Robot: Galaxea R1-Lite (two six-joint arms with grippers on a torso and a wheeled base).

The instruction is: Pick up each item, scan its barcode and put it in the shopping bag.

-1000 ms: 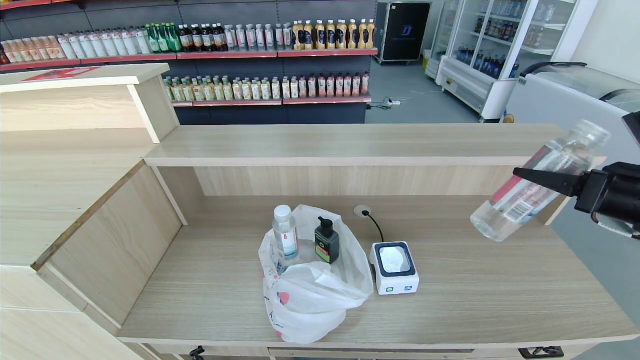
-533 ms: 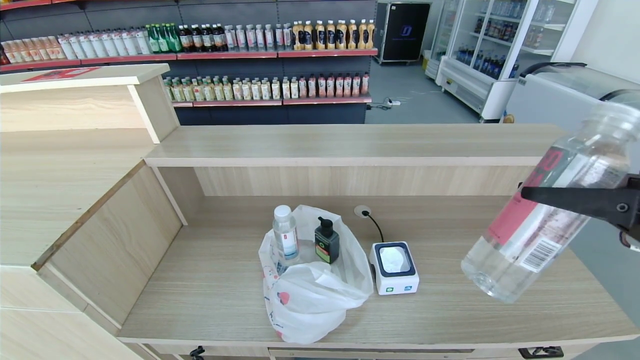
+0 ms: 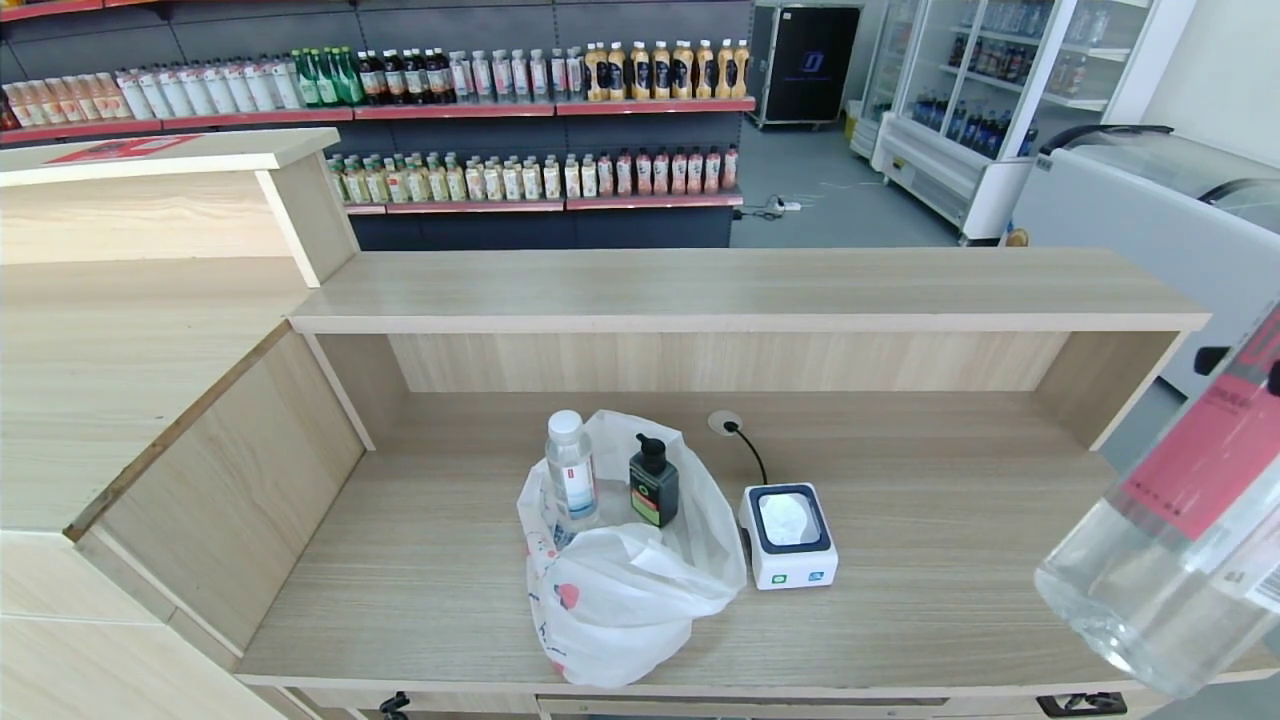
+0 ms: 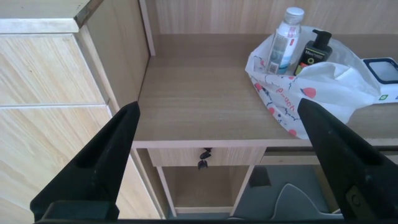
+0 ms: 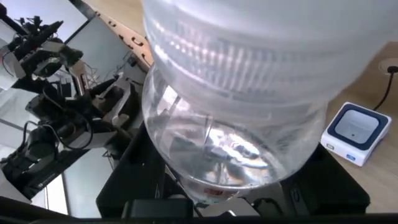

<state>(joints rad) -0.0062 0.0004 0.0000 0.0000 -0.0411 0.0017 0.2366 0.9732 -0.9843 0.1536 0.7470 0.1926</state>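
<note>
A clear water bottle (image 3: 1180, 530) with a red label hangs tilted in the air at the right edge of the head view, close to the camera. My right gripper (image 5: 230, 186) is shut on it, and the bottle's cap end faces the right wrist camera. On the counter lies the white shopping bag (image 3: 620, 580), holding a clear bottle (image 3: 571, 465) and a dark pump bottle (image 3: 654, 485). The white barcode scanner (image 3: 788, 535) stands just right of the bag. My left gripper (image 4: 219, 109) is open and holds nothing, off the counter's front left edge.
The wooden counter (image 3: 950, 560) has a raised ledge (image 3: 700, 285) behind and a side wall (image 3: 230, 480) on the left. A cable (image 3: 748, 450) runs from the scanner to a hole in the counter. Shelves of drinks and fridges stand far behind.
The right gripper has carried the water bottle up and toward the camera, from beside the ledge's right end to the lower right edge of the head view. Bag, scanner and left arm are unmoved.
</note>
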